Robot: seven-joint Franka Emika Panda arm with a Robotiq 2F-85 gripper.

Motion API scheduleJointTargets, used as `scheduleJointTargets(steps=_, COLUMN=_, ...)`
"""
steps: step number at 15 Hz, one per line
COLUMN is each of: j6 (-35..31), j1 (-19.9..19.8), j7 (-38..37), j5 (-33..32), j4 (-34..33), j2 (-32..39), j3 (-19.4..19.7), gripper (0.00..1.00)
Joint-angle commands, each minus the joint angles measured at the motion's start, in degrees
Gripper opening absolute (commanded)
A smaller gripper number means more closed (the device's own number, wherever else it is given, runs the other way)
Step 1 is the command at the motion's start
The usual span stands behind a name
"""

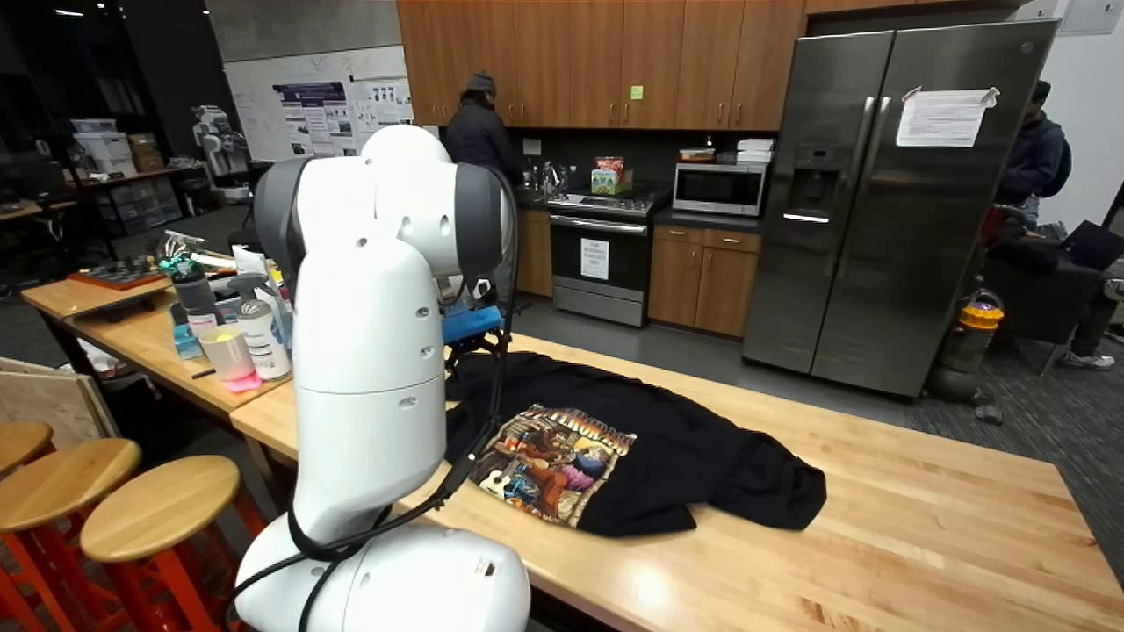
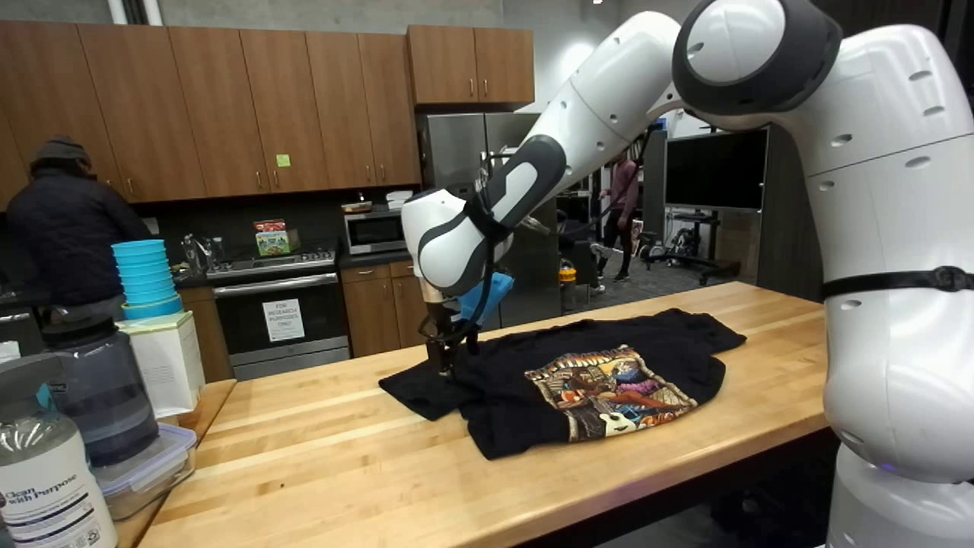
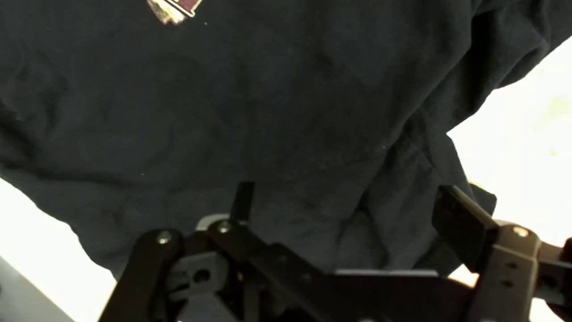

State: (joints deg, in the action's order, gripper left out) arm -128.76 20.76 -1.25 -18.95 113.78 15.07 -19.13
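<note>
A black shirt (image 1: 676, 448) with a colorful printed picture lies spread on the wooden table. It also shows in an exterior view (image 2: 506, 396) and fills most of the wrist view (image 3: 268, 112). My gripper (image 3: 345, 194) is open, with its fingers wide apart and black cloth, folded in places, below and between them. In an exterior view the gripper (image 2: 449, 365) points down at the shirt near a sleeve (image 2: 426, 388). Whether the fingertips touch the cloth I cannot tell. In an exterior view the arm hides most of the gripper.
The wooden table (image 1: 931, 500) extends past the shirt. Bottles (image 1: 262, 338) and a cup (image 1: 226, 353) stand on an adjoining table. A water jug (image 2: 103, 396), stacked blue cups (image 2: 144, 274) and a plastic container (image 2: 152, 464) stand at a table end. Stools (image 1: 162, 509) stand beside the table.
</note>
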Motion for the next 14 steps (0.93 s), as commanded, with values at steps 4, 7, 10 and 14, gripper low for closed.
scheduleJointTargets(steps=4, j6=4.8, j1=1.1, j7=7.4, j5=3.0, j4=-3.6, j2=2.0, j3=-0.1, gripper=1.00)
scheduleJointTargets(steps=7, j6=7.8, j1=1.2, j7=8.1, j5=2.7, j4=-5.3, j2=3.6, j3=0.2, gripper=1.00)
scheduleJointTargets(steps=10, j6=11.2, j1=1.4, j7=10.5, j5=2.0, j4=-7.1, j2=5.4, j3=0.4, gripper=1.00)
scheduleJointTargets(steps=14, j6=16.3, j1=1.7, j7=17.7, j5=0.1, j4=-8.4, j2=7.1, j3=0.0, gripper=1.00)
